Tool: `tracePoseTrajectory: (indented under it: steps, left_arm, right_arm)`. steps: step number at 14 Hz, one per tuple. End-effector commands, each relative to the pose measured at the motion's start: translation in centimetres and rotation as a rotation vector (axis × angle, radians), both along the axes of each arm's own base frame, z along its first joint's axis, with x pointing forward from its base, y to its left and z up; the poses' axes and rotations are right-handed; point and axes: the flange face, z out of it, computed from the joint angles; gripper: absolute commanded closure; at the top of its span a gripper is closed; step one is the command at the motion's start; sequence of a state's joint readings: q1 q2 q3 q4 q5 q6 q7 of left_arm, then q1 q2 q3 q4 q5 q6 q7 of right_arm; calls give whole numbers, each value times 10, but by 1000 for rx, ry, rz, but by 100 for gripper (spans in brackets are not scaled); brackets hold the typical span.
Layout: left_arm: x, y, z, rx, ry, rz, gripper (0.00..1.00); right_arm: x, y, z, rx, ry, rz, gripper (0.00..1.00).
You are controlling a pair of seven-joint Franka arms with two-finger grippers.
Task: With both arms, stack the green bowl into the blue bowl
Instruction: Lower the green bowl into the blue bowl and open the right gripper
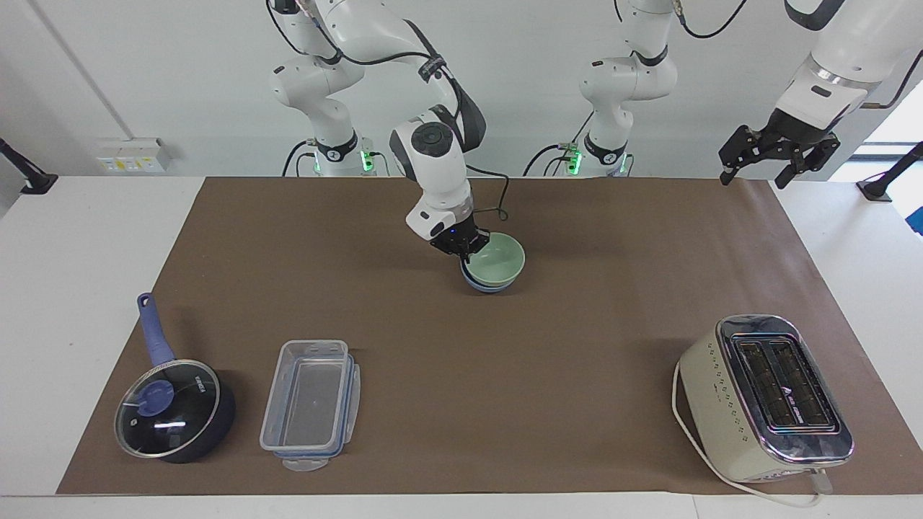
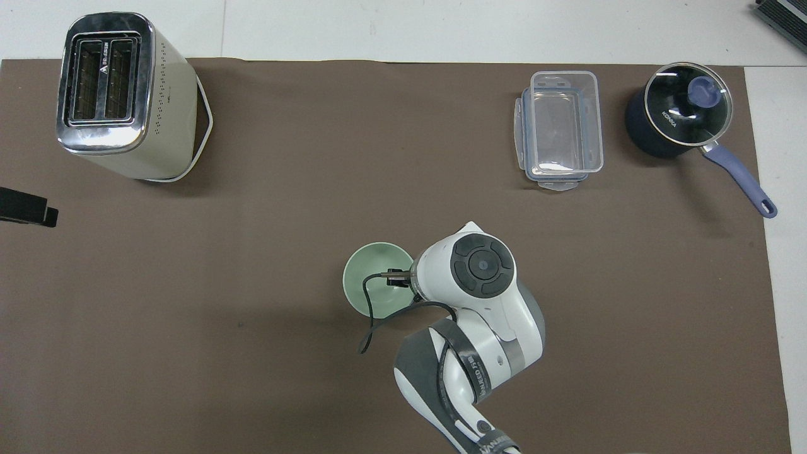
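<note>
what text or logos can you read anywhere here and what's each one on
"KONKA": white print on the glass lid of the saucepan.
A dark triangle logo with small lettering sits between the slots of the toaster; the lettering is too small to read.
Print on the dark band of the right arm is too blurred to read.
The green bowl, blue bowl and plastic container show no text.
</note>
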State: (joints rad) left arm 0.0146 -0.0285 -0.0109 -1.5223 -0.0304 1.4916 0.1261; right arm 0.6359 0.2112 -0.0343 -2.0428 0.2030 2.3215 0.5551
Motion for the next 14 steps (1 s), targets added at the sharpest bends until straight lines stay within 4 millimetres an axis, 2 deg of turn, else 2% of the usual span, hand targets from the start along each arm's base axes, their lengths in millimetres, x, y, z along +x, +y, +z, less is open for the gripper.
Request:
tracePoseTrajectory:
  steps: [1,4,5,6,9,12,14]
  left_arm:
    - [-3,1,2,17,18,-1,0]
    - [-3,5,2,16,18,6,0]
    - [-3,6,2,16,18,10,0]
    - [-3,6,2,16,18,10,0]
    - [-3,6,2,16,18,10,0]
    - [-3,6,2,16,18,10,0]
    - [-3,6,2,16,18,10,0]
  right_arm:
    - [-3,-6,3,10,-10,3,89]
    - [1,-4,6,13,-17,2,44]
    - [3,-3,7,13,-22,0,19]
    - [5,-3,10,17,-30,-4,0]
    - [17,-13,32,26,-70,-17,0]
    - [38,-54,69,-28,-158,-16,0]
    - [43,-78,86,-32,-157,-51,0]
